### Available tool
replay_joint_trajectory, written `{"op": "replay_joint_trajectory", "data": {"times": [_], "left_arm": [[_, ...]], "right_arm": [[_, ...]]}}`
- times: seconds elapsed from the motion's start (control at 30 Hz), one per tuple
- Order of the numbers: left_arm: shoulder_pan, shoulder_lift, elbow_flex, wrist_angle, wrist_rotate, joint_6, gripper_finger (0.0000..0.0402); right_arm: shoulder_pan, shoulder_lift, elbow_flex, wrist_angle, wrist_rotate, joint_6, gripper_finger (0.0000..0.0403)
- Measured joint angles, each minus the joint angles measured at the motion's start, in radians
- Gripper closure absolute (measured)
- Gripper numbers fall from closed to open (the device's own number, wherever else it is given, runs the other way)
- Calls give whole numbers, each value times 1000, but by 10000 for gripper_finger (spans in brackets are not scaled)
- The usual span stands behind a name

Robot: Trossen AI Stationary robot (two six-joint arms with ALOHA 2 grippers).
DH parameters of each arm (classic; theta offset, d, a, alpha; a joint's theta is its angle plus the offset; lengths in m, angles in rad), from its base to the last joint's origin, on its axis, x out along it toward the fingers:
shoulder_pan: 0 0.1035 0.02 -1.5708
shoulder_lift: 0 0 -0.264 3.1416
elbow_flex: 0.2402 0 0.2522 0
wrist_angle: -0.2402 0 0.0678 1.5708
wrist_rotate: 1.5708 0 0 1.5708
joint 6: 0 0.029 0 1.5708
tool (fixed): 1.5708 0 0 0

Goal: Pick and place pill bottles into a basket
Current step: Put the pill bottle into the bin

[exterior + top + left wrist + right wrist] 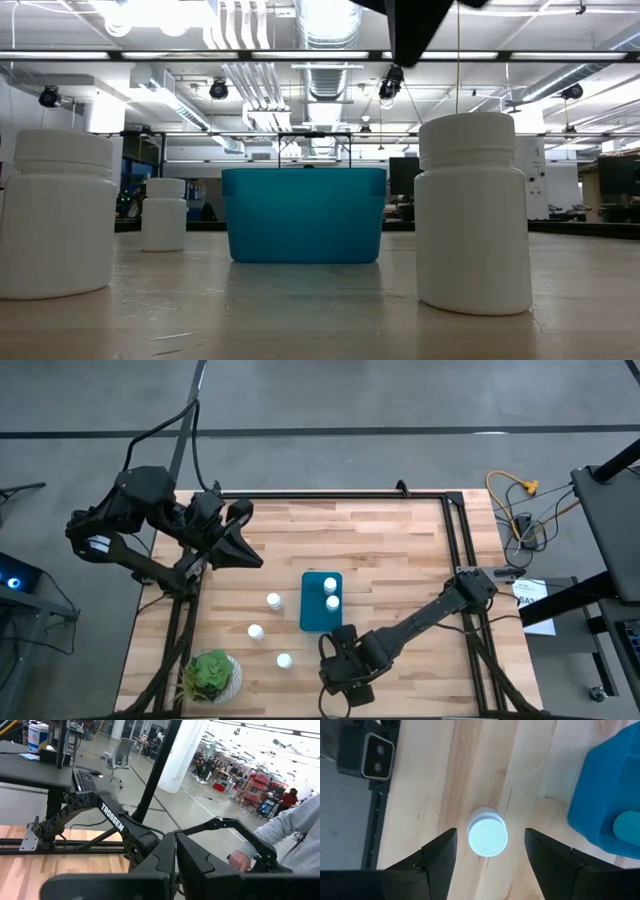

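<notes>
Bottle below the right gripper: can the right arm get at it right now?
Probably yes. The right gripper hangs open directly over the bottle, a finger either side, nothing between them; the basket stands clear to one side.

What I cannot make out from here

From above, my right gripper point(345, 672) covers the pill bottle point(487, 837) under it. My right wrist view cuts the basket point(607, 800) off at the edge. The low view crops the leftmost bottle point(55, 215), and only a dark piece of one arm point(415, 25) shows.
</notes>
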Motion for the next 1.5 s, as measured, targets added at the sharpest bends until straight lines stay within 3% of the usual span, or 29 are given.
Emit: {"op": "replay_joint_trajectory", "data": {"times": [0.8, 1.5], "left_arm": [[0, 1, 0, -5, -1, 1, 402], [0, 2, 0, -16, -1, 0, 402]], "right_arm": [[-3, -2, -150, 178, -62, 33, 179], [-10, -2, -255, 203, -62, 66, 179]]}}
